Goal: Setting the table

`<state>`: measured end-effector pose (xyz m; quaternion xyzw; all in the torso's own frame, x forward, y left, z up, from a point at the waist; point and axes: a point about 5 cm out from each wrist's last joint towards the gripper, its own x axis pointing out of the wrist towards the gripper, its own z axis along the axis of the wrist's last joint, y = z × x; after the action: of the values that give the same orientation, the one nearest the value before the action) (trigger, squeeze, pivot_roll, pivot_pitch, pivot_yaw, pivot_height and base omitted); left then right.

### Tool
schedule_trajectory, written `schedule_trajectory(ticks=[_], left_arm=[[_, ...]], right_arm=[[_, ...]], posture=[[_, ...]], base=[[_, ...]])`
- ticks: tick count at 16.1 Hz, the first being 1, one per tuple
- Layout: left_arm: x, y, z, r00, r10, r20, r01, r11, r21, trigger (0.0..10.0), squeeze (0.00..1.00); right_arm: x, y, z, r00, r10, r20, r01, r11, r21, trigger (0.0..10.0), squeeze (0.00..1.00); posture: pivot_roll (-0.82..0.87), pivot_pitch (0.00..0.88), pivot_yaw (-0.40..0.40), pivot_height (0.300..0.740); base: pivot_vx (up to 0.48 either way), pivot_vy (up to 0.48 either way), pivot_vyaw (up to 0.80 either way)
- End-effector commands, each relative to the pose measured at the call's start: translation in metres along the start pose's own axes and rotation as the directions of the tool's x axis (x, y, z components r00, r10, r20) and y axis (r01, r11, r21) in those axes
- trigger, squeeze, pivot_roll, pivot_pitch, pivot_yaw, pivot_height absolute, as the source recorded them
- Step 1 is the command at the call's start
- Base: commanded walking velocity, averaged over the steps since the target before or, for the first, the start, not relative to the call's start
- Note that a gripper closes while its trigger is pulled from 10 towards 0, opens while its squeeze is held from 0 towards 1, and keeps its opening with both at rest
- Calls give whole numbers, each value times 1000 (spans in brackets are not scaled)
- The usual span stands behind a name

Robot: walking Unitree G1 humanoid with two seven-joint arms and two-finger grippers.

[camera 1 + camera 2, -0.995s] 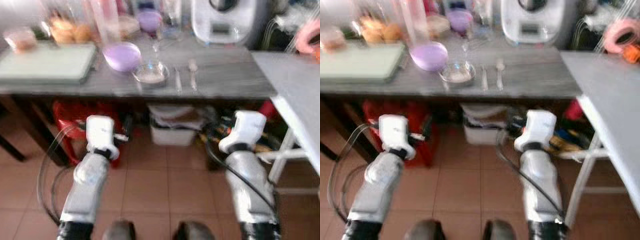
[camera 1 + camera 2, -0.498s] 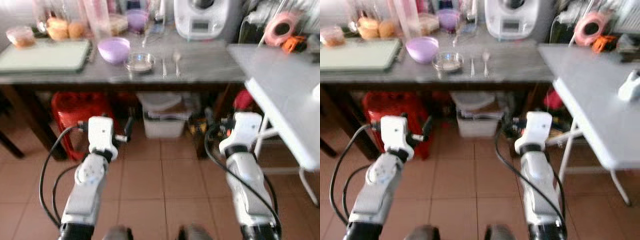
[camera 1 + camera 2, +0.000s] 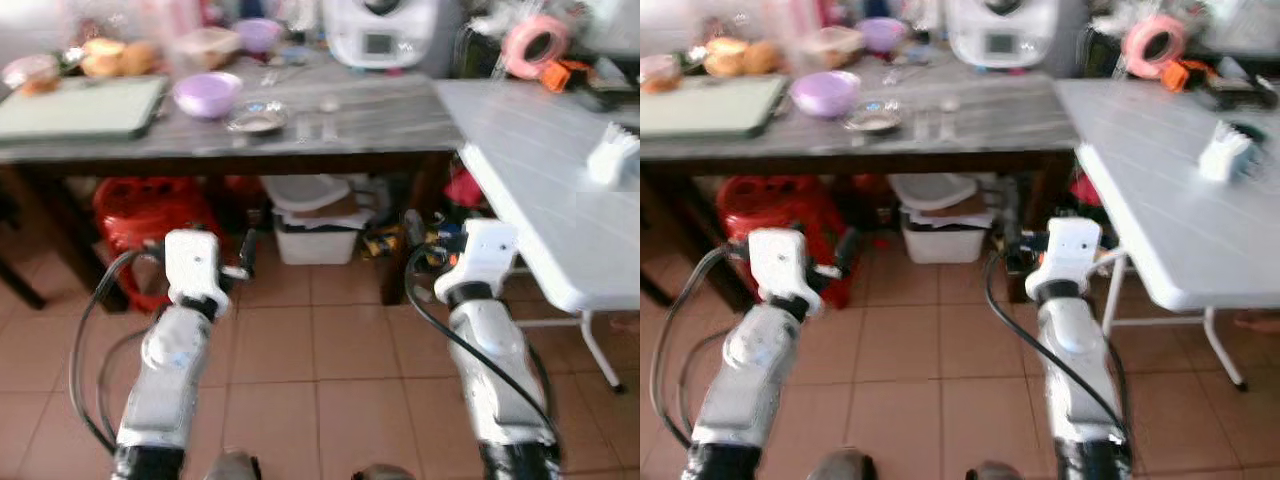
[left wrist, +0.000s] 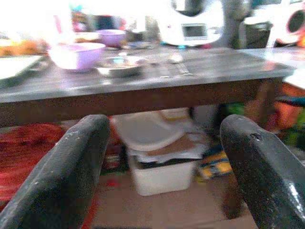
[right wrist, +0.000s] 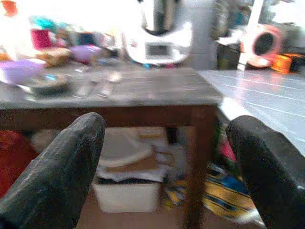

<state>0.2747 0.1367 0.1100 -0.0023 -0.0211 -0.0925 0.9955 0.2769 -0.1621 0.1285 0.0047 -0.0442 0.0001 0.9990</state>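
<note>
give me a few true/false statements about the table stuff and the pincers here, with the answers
1. The lavender bowl sits on the dark wooden table. True.
2. The left pincer is shut on a spoon. False: its fingers stand wide apart with nothing between them.
3. A small glass dish lies right beside the lavender bowl. True.
4. The right pincer rests on the white folding table. False: it is held out over the tiled floor, short of both tables, open and empty.
5. The red stool stands on top of the wooden table. False: it is underneath it.
</note>
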Motion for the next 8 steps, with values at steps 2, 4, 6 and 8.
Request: schedule_trajectory(ticks=[2, 4, 6, 8], left_arm=[[0, 1, 1, 1000, -6, 3, 6, 1000, 10, 10000, 0], [1, 1, 1, 1000, -6, 3, 6, 1000, 12, 10000, 0], [1, 2, 2, 1000, -7, 4, 7, 1000, 12, 10000, 0], [1, 2, 2, 1000, -8, 4, 8, 1000, 12, 10000, 0]], right_arm=[[3, 1, 3, 1000, 0, 8, 0, 1000, -4, 10000, 0], [3, 1, 3, 1000, 1, 10, -1, 1000, -5, 10000, 0], [4, 1, 4, 1000, 0, 12, 0, 1000, -6, 10000, 0], [4, 1, 4, 1000, -1, 12, 1, 1000, -6, 10000, 0]], posture=[[-19, 0, 3, 719], [-19, 0, 2, 719], [-19, 0, 3, 719], [-19, 0, 3, 719]], base=[[0, -472, 0], [0, -471, 0], [0, -469, 0], [0, -465, 0]])
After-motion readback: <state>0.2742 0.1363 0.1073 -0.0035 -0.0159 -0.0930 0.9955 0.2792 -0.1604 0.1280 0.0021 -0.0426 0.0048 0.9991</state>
